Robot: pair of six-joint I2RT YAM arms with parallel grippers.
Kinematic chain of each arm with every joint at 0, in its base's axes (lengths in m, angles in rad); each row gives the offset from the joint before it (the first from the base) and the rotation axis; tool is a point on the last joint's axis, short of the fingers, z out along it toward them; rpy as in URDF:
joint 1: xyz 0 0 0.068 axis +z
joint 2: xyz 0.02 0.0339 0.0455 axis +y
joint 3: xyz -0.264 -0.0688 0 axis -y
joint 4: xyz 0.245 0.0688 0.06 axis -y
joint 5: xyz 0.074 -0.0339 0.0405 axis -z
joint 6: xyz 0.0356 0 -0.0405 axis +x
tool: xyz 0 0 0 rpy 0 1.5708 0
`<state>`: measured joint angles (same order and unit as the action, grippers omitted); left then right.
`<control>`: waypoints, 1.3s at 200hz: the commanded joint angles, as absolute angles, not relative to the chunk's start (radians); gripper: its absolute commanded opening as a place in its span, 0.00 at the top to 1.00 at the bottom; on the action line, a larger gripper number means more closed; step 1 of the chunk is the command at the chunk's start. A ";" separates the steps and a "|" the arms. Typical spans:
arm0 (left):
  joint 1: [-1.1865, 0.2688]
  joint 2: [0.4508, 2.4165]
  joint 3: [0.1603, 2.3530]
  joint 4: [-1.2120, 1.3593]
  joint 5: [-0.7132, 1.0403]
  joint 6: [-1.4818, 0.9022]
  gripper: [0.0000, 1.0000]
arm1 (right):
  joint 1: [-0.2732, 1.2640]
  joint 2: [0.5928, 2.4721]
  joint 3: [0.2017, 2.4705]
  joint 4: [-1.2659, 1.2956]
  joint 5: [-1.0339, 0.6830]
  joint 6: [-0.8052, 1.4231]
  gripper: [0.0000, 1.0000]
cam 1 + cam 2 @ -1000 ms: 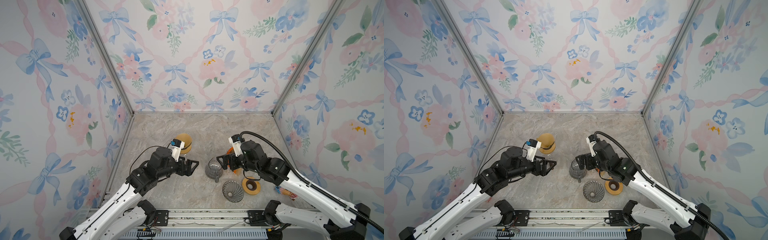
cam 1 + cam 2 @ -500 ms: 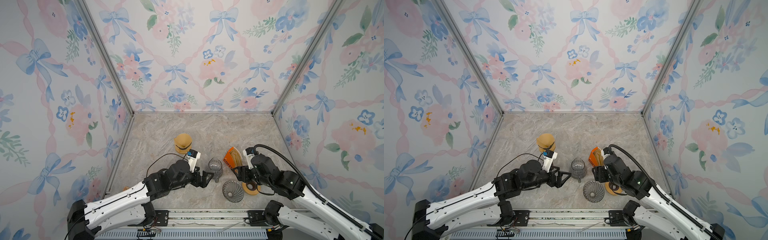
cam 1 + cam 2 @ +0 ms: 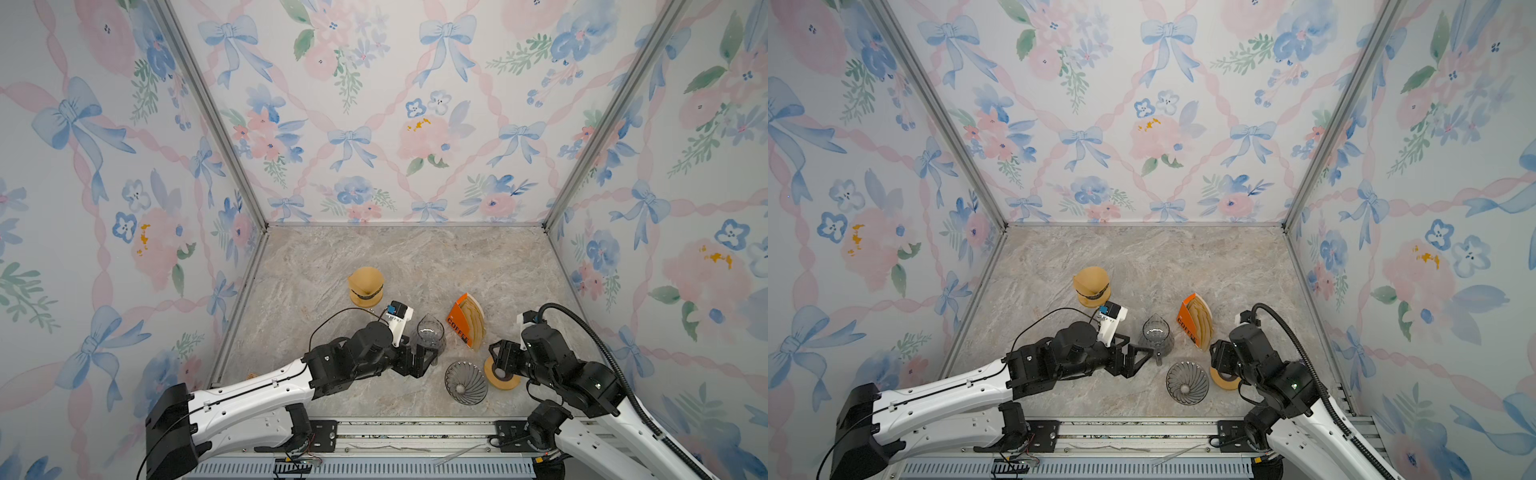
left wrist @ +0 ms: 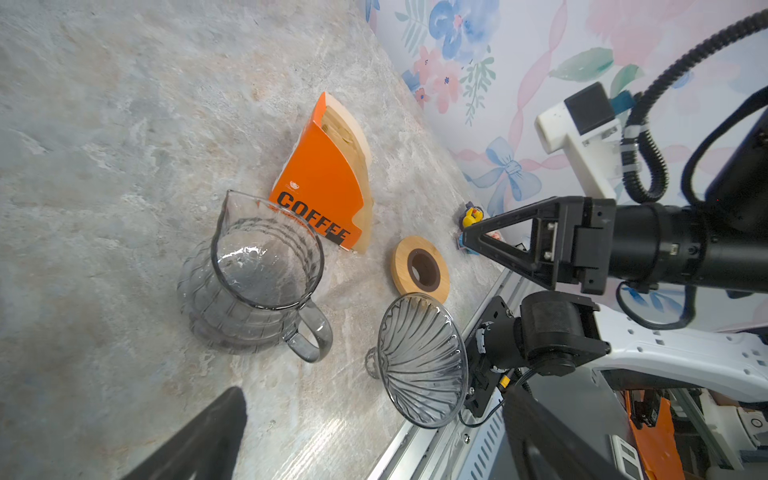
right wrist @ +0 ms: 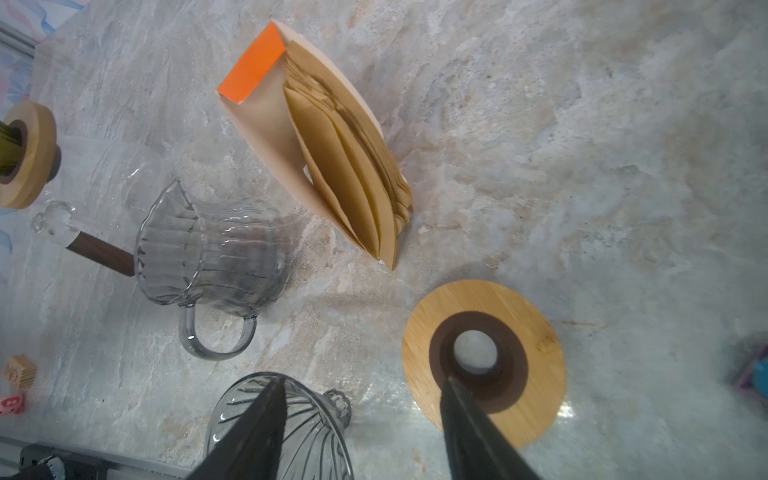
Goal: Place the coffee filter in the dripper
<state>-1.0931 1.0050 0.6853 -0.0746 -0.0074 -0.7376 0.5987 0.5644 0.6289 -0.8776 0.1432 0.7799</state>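
Brown paper coffee filters (image 3: 476,322) (image 5: 340,174) stand in an orange box marked COFFEE (image 4: 320,183), upright on the marble floor. The glass dripper (image 3: 465,382) (image 3: 1187,382) (image 4: 419,361) stands upright near the front rail, with nothing in it. My left gripper (image 3: 422,362) (image 4: 374,392) is open beside the carafe, left of the dripper, holding nothing. My right gripper (image 3: 496,359) (image 5: 365,380) hangs over the gap between dripper and wooden ring. Its jaws are partly apart with nothing between them.
A glass carafe (image 3: 430,332) (image 5: 208,257) stands left of the filter box. A wooden ring (image 3: 503,382) (image 5: 536,328) lies right of the dripper. A tan cone on a wooden stand (image 3: 365,284) sits further back. Small toys (image 4: 471,216) lie by the right wall.
My left arm has swung right to the carafe. My right gripper has drawn back from the carafe to above the wooden ring, and its jaws have narrowed.
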 commanded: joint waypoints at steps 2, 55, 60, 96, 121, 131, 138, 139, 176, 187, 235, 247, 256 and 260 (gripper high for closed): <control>-1.099 0.998 0.664 -0.032 0.022 -0.724 0.02 | 0.575 0.549 0.594 -0.910 0.169 0.830 0.38; -1.100 1.015 0.648 0.025 0.079 -0.700 0.02 | 0.574 0.585 0.544 -0.919 0.243 0.896 0.37; -1.100 1.015 0.650 0.031 0.085 -0.700 0.02 | 0.575 0.596 0.544 -0.920 0.248 0.901 0.37; -1.096 1.003 0.661 0.042 0.090 -0.682 0.02 | 0.577 0.666 0.509 -0.845 0.200 0.899 0.42; -1.079 0.989 0.661 0.020 0.096 -0.669 0.02 | 0.581 0.731 0.508 -0.832 0.188 0.879 0.41; -1.074 0.982 0.657 0.015 0.102 -0.670 0.02 | 0.584 0.750 0.504 -0.816 0.174 0.868 0.41; -1.070 0.976 0.653 0.015 0.103 -0.669 0.02 | 0.586 0.764 0.502 -0.799 0.155 0.858 0.40; -1.071 0.976 0.653 0.015 0.104 -0.669 0.02 | 0.585 0.767 0.502 -0.798 0.152 0.857 0.40; -1.059 0.954 0.637 0.014 0.096 -0.677 0.02 | 0.603 0.849 0.500 -0.740 0.124 0.836 0.35; -1.056 0.953 0.637 0.014 0.097 -0.676 0.02 | 0.605 0.874 0.503 -0.726 0.117 0.827 0.35; -1.057 0.942 0.638 0.020 0.103 -0.683 0.02 | 0.619 0.935 0.515 -0.699 0.134 0.832 0.34; -1.056 0.942 0.641 0.019 0.108 -0.685 0.02 | 0.621 0.947 0.511 -0.675 0.124 0.832 0.34; -1.055 0.943 0.644 0.019 0.109 -0.689 0.02 | 0.620 0.961 0.514 -0.668 0.123 0.831 0.34; -1.056 0.943 0.646 0.019 0.109 -0.689 0.02 | 0.621 0.969 0.515 -0.664 0.122 0.827 0.34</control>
